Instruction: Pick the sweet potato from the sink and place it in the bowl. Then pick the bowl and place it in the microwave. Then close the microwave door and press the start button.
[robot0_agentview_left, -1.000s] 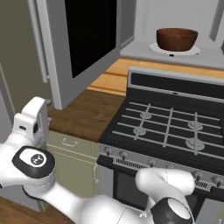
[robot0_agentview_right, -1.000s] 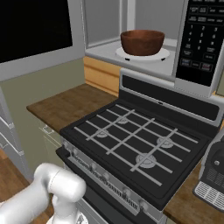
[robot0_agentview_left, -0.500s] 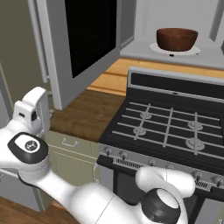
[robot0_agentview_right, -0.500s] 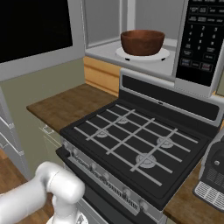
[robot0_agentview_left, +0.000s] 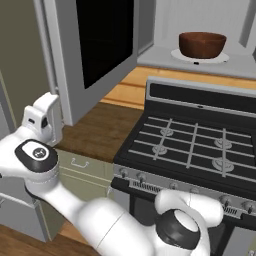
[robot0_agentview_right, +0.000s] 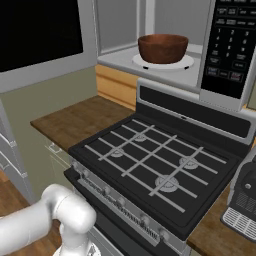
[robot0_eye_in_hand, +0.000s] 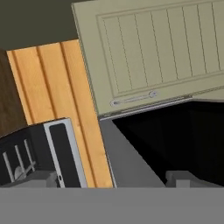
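Start at the far left of the left base view. Your jaws sit there, low and close to the front edge of the wooden desk (robot0_agentview_left: 100, 131). They are wide apart and hold nothing. In the hand view the two light grey finger tips (robot0_eye_in_hand: 188, 177) stand far from each other with only air between them.

Right above the jaws, and a bit to their right, hangs the microwave door (robot0_agentview_left: 102, 42). It is swung wide open. Its big black glass faces into the room. The door's lower corner is very near the jaws, but you cannot tell if they touch. In the hand view, a pale green cabinet door (robot0_eye_in_hand: 153, 52) with a thin bar handle is ahead of the jaws.

Further right of the jaws comes the black stove (robot0_agentview_left: 195, 150) with its grey grates. It stands just beside the desk.

Up and far to the right of the jaws is the open microwave (robot0_agentview_right: 120, 60). The dark brown bowl (robot0_agentview_left: 202, 45) stands upright inside it, on the round white plate (robot0_agentview_left: 220, 58). The bowl is well apart from the jaws. You cannot see down into the bowl from here.

Furthest right of the jaws is the microwave's black button panel (robot0_agentview_right: 230, 45), just beside the bowl.
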